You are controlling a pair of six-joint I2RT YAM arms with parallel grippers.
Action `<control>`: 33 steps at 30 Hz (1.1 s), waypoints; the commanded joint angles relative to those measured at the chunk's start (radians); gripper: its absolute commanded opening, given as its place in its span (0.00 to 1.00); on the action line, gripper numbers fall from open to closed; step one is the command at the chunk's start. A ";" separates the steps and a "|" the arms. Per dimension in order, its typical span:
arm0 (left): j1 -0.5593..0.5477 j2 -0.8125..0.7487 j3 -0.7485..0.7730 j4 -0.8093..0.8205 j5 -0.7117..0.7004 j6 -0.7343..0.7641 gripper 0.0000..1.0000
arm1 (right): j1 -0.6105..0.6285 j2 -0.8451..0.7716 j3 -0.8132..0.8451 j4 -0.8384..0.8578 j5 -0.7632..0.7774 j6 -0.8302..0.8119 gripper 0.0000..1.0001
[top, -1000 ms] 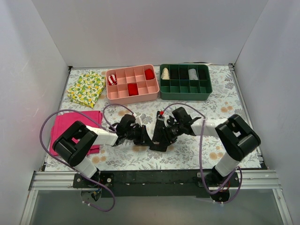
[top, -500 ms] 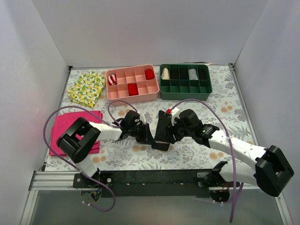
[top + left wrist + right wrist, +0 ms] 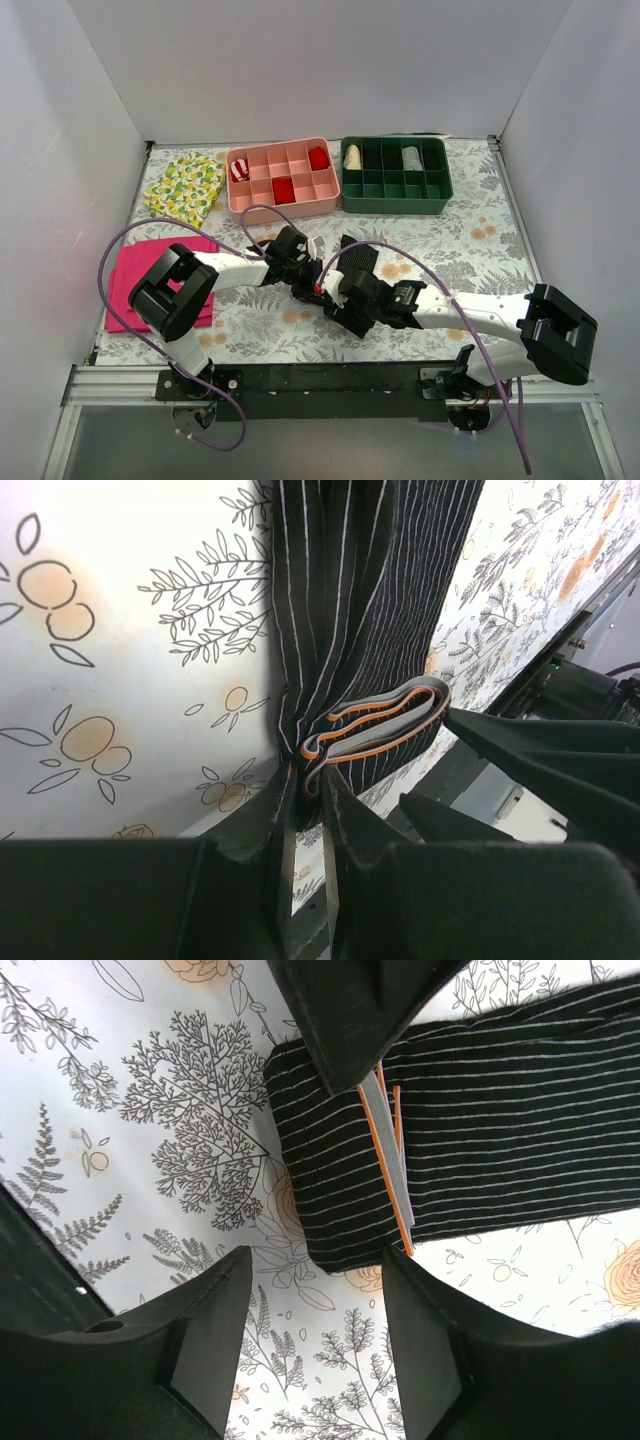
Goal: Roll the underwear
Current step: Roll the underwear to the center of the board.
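Nearly shut, the jaws of the left gripper (image 3: 305,780) pinch the near end of the underwear (image 3: 370,600), where the fabric is doubled over and a grey waistband with orange edging shows in the fold. Jaws of the right gripper (image 3: 315,1253) stand wide apart, one finger on each side of that same folded end, and they clamp nothing; whether either fingertip brushes the cloth cannot be told. The underwear (image 3: 358,258), black with thin pale stripes, lies as a long folded strip on the flower-patterned table (image 3: 470,225), near the middle and on the near side of the two trays. In the overhead view the left gripper (image 3: 310,283) reaches in from the left and the right gripper (image 3: 345,300) from the right, and the two meet at the strip's near end. From the right wrist, the underwear (image 3: 480,1110) runs off to the right edge, with one dark finger of the left gripper (image 3: 350,1010) pressing down on the fold. At the far side sit a pink tray (image 3: 283,180) and a green tray (image 3: 395,175), side by side. A lemon-print cloth (image 3: 184,187) lies at the far left, and a folded pink cloth (image 3: 135,280) lies at the left edge, partly under the left arm.
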 commanded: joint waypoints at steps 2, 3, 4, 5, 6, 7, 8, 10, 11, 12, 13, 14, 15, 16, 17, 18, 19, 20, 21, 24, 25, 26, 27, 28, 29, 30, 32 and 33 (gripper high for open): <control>-0.003 0.028 0.021 -0.119 -0.065 0.072 0.01 | 0.032 0.042 0.070 -0.006 0.088 -0.067 0.63; -0.003 0.030 0.023 -0.119 -0.064 0.072 0.01 | 0.035 0.048 0.074 -0.005 0.092 -0.072 0.63; -0.003 0.030 0.024 -0.117 -0.061 0.074 0.01 | 0.040 0.056 0.077 -0.002 0.097 -0.085 0.63; -0.003 0.033 0.026 -0.117 -0.058 0.074 0.01 | 0.041 0.060 0.079 0.000 0.103 -0.090 0.63; -0.003 0.034 0.027 -0.117 -0.053 0.075 0.01 | 0.043 0.065 0.081 0.001 0.105 -0.093 0.64; -0.003 0.037 0.030 -0.114 -0.051 0.074 0.01 | 0.044 0.076 0.079 0.003 0.106 -0.098 0.64; -0.003 0.039 0.032 -0.112 -0.050 0.075 0.01 | 0.046 0.083 0.076 0.004 0.117 -0.098 0.64; -0.003 0.046 0.035 -0.111 -0.042 0.080 0.01 | 0.048 0.105 0.071 0.007 0.117 -0.093 0.64; -0.003 0.048 0.038 -0.111 -0.039 0.080 0.01 | 0.049 0.111 0.067 0.012 0.117 -0.092 0.64; -0.003 0.052 0.040 -0.109 -0.033 0.083 0.01 | 0.051 0.120 0.065 0.011 0.117 -0.092 0.64; -0.003 0.056 0.044 -0.111 -0.031 0.084 0.01 | 0.055 0.138 0.064 0.007 0.120 -0.089 0.64; -0.003 0.057 0.046 -0.111 -0.030 0.084 0.01 | 0.057 0.148 0.067 -0.003 0.132 -0.086 0.64; -0.003 0.057 0.047 -0.111 -0.028 0.086 0.01 | 0.058 0.155 0.067 -0.008 0.138 -0.083 0.63; -0.001 0.060 0.050 -0.111 -0.021 0.089 0.01 | 0.061 0.166 0.067 -0.011 0.143 -0.081 0.63; -0.001 0.063 0.053 -0.111 -0.018 0.089 0.01 | 0.061 0.169 0.065 -0.011 0.142 -0.081 0.63; -0.001 0.063 0.057 -0.111 -0.015 0.092 0.01 | 0.061 0.172 0.064 -0.009 0.139 -0.079 0.63; -0.001 0.065 0.058 -0.111 -0.010 0.094 0.01 | 0.061 0.180 0.064 -0.011 0.139 -0.079 0.63; -0.001 0.068 0.060 -0.111 -0.008 0.095 0.01 | 0.063 0.186 0.065 -0.011 0.142 -0.079 0.62; 0.000 0.066 0.061 -0.111 -0.005 0.095 0.01 | 0.061 0.192 0.068 -0.014 0.143 -0.076 0.61; 0.000 0.066 0.063 -0.111 0.001 0.100 0.01 | 0.063 0.215 0.071 -0.016 0.139 -0.072 0.57; 0.002 0.066 0.061 -0.111 0.002 0.101 0.01 | 0.063 0.223 0.074 -0.011 0.137 -0.070 0.54; 0.003 0.066 0.061 -0.111 0.005 0.101 0.01 | 0.063 0.229 0.073 -0.009 0.126 -0.070 0.51; 0.005 0.065 0.061 -0.111 0.010 0.101 0.01 | 0.063 0.234 0.076 -0.009 0.123 -0.070 0.44; 0.008 0.063 0.063 -0.111 0.013 0.101 0.01 | 0.063 0.246 0.081 -0.011 0.122 -0.066 0.40; 0.013 0.063 0.063 -0.111 0.015 0.103 0.01 | 0.061 0.252 0.082 -0.012 0.116 -0.064 0.36; 0.014 0.063 0.064 -0.111 0.019 0.104 0.01 | 0.063 0.260 0.084 -0.014 0.112 -0.064 0.28; 0.022 0.066 0.066 -0.111 0.025 0.104 0.01 | 0.061 0.263 0.082 -0.009 0.096 -0.056 0.23; 0.025 0.065 0.064 -0.112 0.027 0.104 0.01 | 0.063 0.263 0.082 -0.008 0.088 -0.056 0.17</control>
